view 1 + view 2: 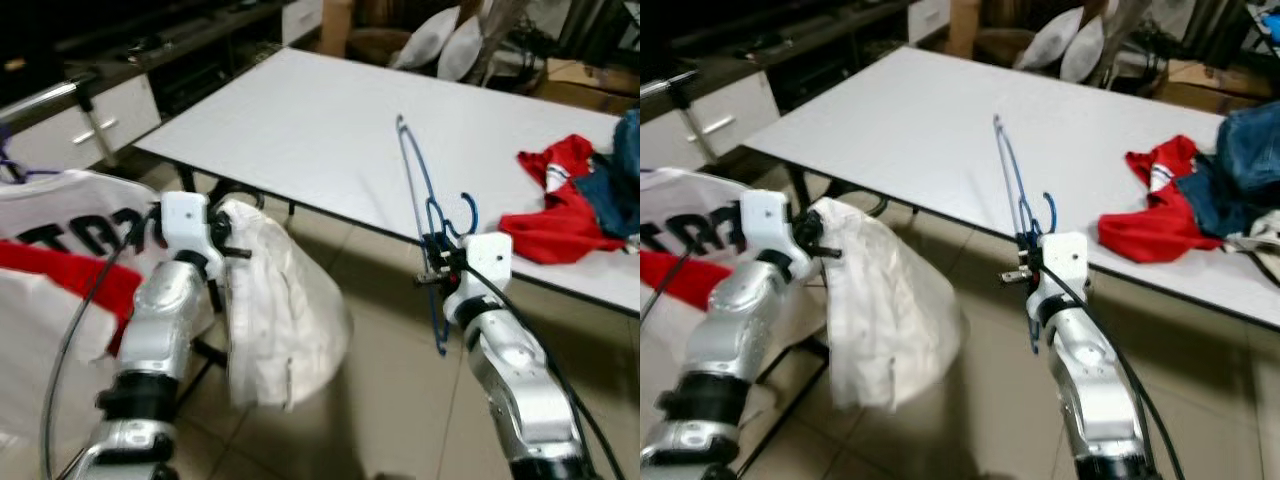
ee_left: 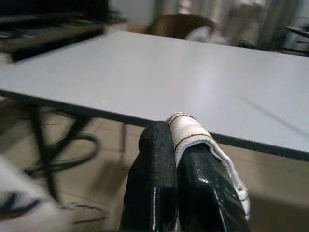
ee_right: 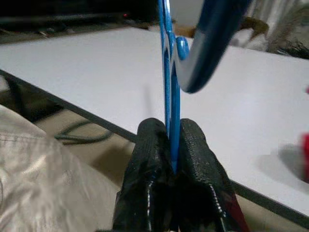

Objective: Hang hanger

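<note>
Right end effector [image 3: 171,159] clenched on blue hanger [image 1: 425,200] near neck, hook up, frame edge-on over counter [image 1: 300,130] edge; grip low, likely to leave hook and shoulders free. Left end effector [image 2: 171,159] pinching white garment [image 1: 275,310] by folded edge, cloth drooping toward floor beside counter, probably kept spread for threading. Red garment [image 1: 555,205] lying far right on counter.

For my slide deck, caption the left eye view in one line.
Right gripper clamps a blue hanger at the table edge; left gripper holds a white garment.
</note>
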